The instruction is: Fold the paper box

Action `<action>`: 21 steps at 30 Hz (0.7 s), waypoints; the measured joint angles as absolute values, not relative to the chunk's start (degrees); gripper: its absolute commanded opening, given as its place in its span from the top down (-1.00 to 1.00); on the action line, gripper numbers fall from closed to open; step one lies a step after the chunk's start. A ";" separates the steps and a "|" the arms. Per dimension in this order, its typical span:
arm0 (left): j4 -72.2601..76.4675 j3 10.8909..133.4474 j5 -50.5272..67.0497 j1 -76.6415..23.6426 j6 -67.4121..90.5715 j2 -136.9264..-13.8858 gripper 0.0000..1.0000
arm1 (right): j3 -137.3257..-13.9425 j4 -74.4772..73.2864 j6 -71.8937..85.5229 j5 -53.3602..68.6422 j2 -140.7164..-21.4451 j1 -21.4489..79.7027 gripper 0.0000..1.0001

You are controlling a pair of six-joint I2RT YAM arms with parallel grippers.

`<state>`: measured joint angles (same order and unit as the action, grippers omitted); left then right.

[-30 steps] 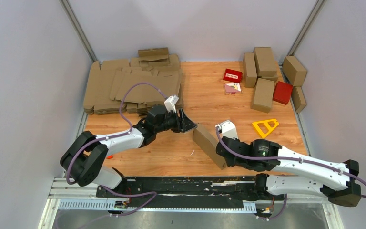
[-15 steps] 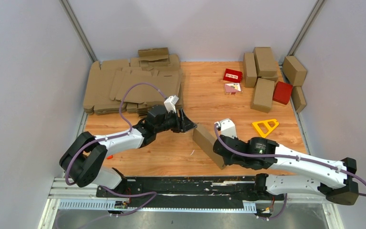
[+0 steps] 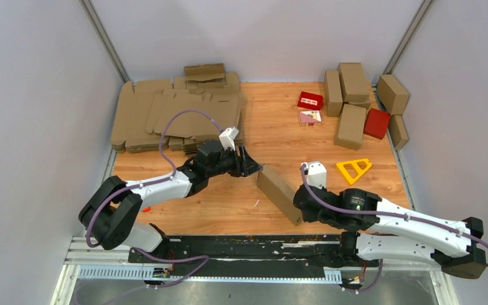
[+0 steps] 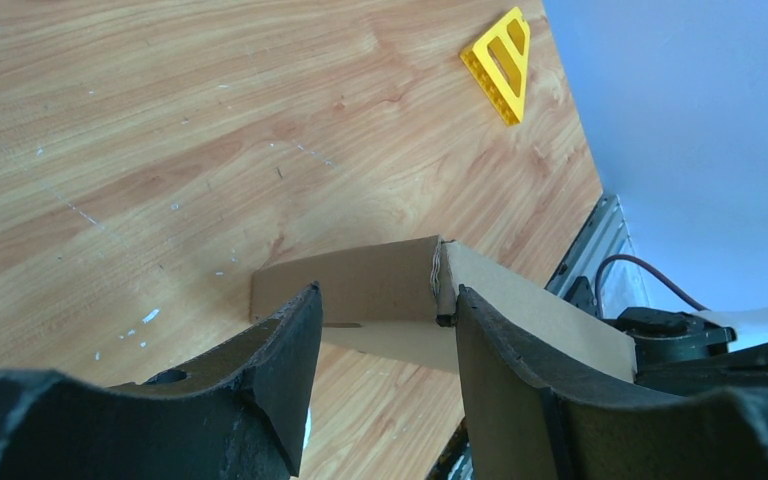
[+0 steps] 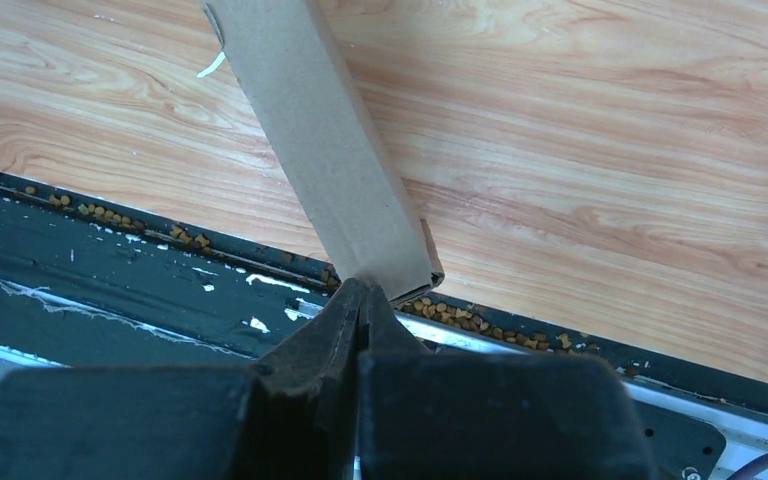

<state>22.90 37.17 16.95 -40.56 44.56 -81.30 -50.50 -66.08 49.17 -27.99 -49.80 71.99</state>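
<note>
Right gripper [image 5: 362,285]: nearest the arm bases; jaws pressed together with nothing seen between them, tips touching the near end of the box.
Task's thing: one plain brown cardboard paper box [image 3: 279,192], lying slantwise on the wooden table [image 3: 229,203] between the two grippers, its near end at the table's front edge.
Left gripper [image 4: 385,300]: jaws parted, set at the box's far end; whether the pads press the cardboard cannot be told.
Done so far: the sheet already stands as a closed, long box with walls up and lid down.
Left to do: by the look of it, little. A seam at the far corner and a flap edge at the near end appear slightly open, so pressing the tabs home and letting go likely remain.
Yellow plastic triangle frame [image 3: 354,169]: one, beside the right arm.
Small red boxes [image 3: 377,122]: two, far right.
Finished brown cardboard boxes [image 3: 351,126]: at least six, clustered at the far right.
Flat brown cardboard blanks [image 3: 165,114]: one loose stack at the far left; number of sheets cannot be counted.
</note>
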 measured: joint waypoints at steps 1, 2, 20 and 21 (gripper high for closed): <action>22.85 37.17 16.95 -40.60 44.56 -81.30 -0.16 | -50.57 -66.13 49.34 -27.99 -49.80 71.94 0.57; 22.81 37.19 16.91 -40.60 44.56 -81.30 -0.16 | -50.87 -66.35 49.25 -27.97 -49.84 71.92 0.14; 21.58 37.67 16.62 -40.80 43.46 -80.99 -0.16 | -59.51 -57.89 23.77 -16.10 -64.55 53.84 -0.71; 21.61 37.69 16.62 -40.80 43.33 -80.97 -0.16 | -59.22 -57.34 22.70 -15.25 -65.47 53.08 -0.62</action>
<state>21.61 37.69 16.62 -40.80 43.33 -80.97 -59.22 -57.34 22.70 -15.25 -65.47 53.08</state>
